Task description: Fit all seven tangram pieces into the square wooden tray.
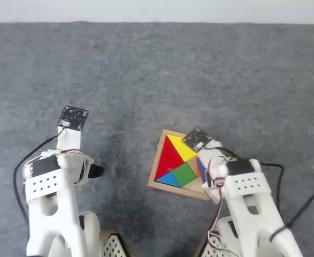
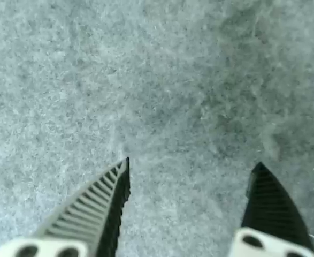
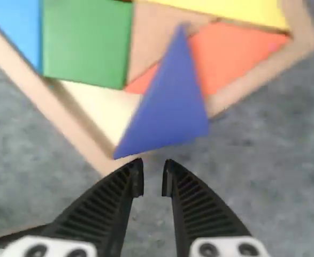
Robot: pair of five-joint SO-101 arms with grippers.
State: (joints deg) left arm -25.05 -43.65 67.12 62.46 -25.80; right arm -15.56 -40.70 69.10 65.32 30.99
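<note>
**One dark blue triangular piece (image 3: 170, 107) askew on the square wooden tray (image 1: 157, 159)**

Lying at 4 o'clock on the grey felt tabletop (image 1: 146, 75), the tray holds a red triangle (image 1: 170, 155), a yellow triangle (image 1: 182, 147) and a green square (image 1: 184, 172). The dark blue triangle lies tilted over an orange piece (image 3: 237, 51) and across the rim. Just beside its corner is the right end effector (image 3: 152, 179), fingers a narrow gap apart, gripping nothing. At 8 o'clock the left end effector (image 2: 193, 163) is spread wide over the tabletop.
</note>
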